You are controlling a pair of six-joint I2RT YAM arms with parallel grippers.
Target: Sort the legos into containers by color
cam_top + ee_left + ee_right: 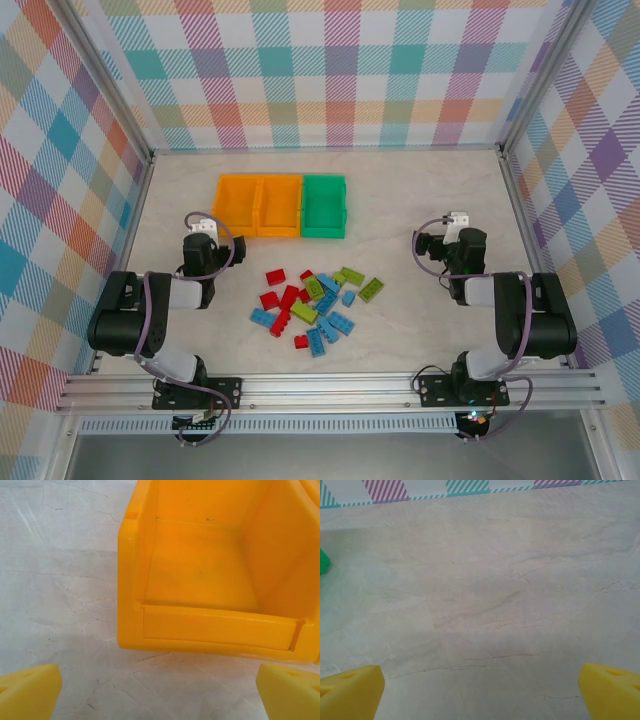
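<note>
Near edge: left arm and right arm are folded back over their bases. The legos lie loose on the desk in one mixed pile, centre, between the arms and nearer than the bins. Red sits mostly on the pile's left, lime green toward far right, light blue mostly on the near side; several touch.

Left fingers: spread wide open, gripping nothing, yellow tips at both lower corners of the left wrist view with bare desk between them. They hover left of the pile, just near of the left orange bin, facing its front wall. That bin's floor is bare.

Right fingers: also wide open, desk between the tips. They're right of the pile, well apart from it and from the bins. A corner of the green bin shows at the left edge of the right wrist view.

Far: three bins in a row, side by side. Left orange, then middle orange bin, green rightmost. Plaid wall behind.
</note>
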